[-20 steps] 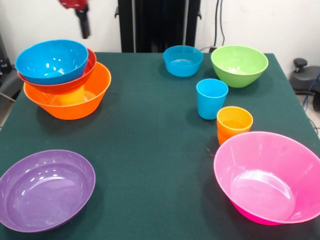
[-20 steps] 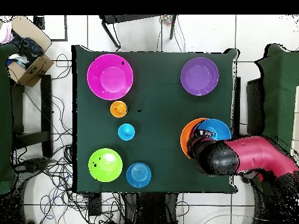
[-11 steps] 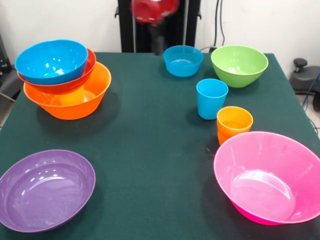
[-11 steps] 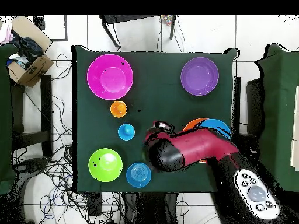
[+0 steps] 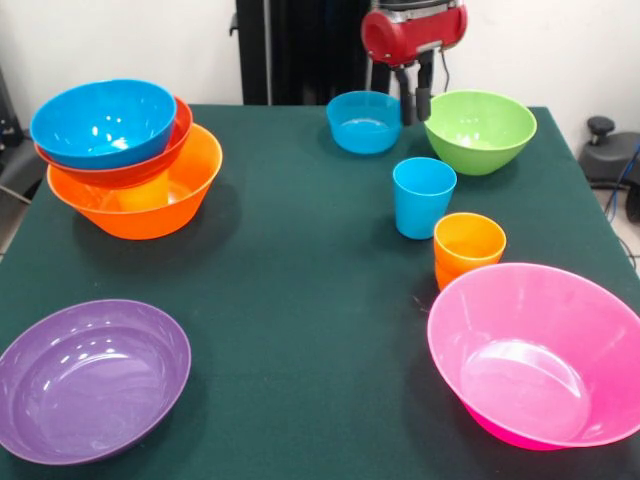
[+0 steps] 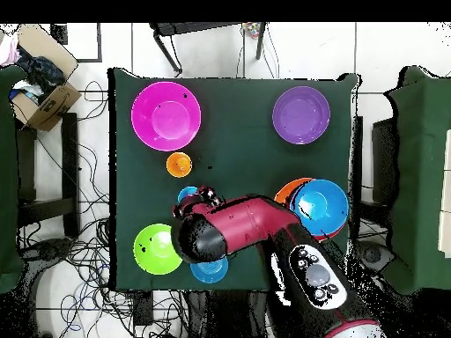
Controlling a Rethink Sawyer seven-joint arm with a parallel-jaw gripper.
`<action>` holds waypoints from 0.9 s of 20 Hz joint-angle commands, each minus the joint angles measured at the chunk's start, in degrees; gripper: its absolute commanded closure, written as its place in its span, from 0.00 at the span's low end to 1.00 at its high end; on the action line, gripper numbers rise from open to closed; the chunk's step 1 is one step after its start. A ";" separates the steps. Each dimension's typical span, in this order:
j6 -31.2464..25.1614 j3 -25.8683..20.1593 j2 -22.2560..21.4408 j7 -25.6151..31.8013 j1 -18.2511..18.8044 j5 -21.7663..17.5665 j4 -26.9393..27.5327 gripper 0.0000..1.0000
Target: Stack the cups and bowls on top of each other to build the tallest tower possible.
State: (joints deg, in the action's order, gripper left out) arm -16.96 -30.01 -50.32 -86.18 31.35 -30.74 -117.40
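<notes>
Three bowls and a yellow piece make up the tower: a big orange bowl as base, the yellow piece standing in it, a red-orange bowl on that, and a blue bowl on top, the bowls all mouths up and the upper two tipped slightly off level. Well to the tower's right in the front view, the gripper hangs above the table, between the small blue bowl and the green bowl, its two dark fingers pointing straight down with a narrow gap between them and nothing held. Nearer the camera than these stand the blue cup and the nested orange cups, upright, mouths up. The pink bowl sits flat on the table, and the purple bowl lies in front of the tower.
</notes>
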 commanded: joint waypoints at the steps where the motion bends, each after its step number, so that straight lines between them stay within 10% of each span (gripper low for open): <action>1: -0.69 3.52 3.69 -4.90 1.63 -0.74 2.90 0.00; 11: -4.56 -5.32 -1.90 3.07 9.42 -1.20 -4.59 0.00; 18: -0.61 -0.39 -3.33 0.72 7.36 -7.88 -7.09 0.00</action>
State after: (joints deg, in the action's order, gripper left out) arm -16.94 -30.56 -54.28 -86.85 39.94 -31.74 -118.91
